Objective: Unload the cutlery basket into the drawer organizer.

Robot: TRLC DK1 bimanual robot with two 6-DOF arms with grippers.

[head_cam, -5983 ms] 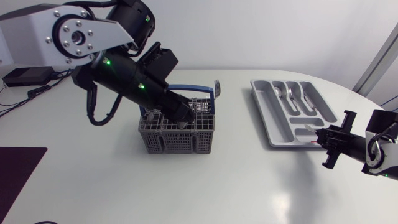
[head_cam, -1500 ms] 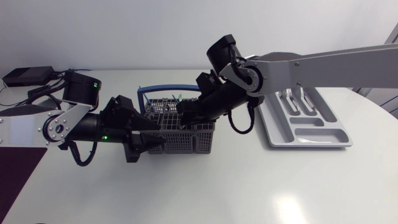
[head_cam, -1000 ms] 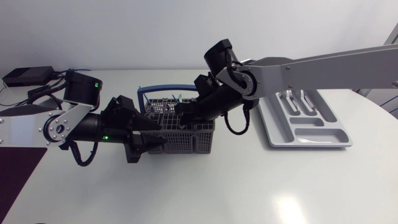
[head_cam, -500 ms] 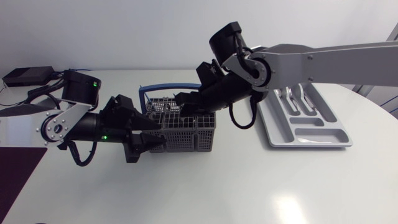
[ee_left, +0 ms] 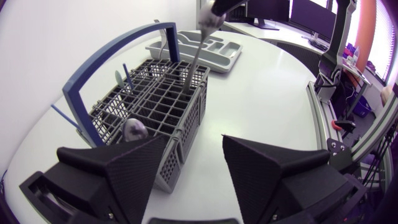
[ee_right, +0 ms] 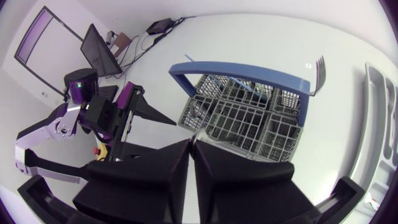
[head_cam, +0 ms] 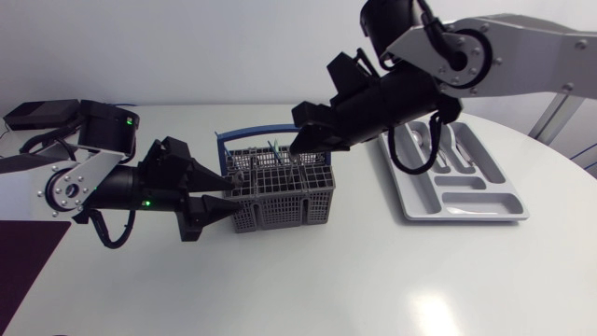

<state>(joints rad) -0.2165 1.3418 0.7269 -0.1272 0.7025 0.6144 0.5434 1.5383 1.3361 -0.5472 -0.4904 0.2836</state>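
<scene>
The grey wire cutlery basket with a blue handle stands mid-table. My right gripper hovers just above it, shut on a silver piece of cutlery whose lower end is still inside a compartment. In its own view the right gripper has its fingers pressed together. My left gripper is open at the basket's left side, and the basket's near corner lies between its fingers. A spoon bowl, coloured handles and a fork stay in the basket. The grey organizer lies to the right and holds some cutlery.
A black box with cables sits at the table's back left. A dark mat lies at the left edge. My right arm spans above the organizer's far end.
My right gripper has risen and drawn back to the right, pulling the silver piece up out of the basket. The basket has shifted slightly right. The left gripper stays at the basket's side.
</scene>
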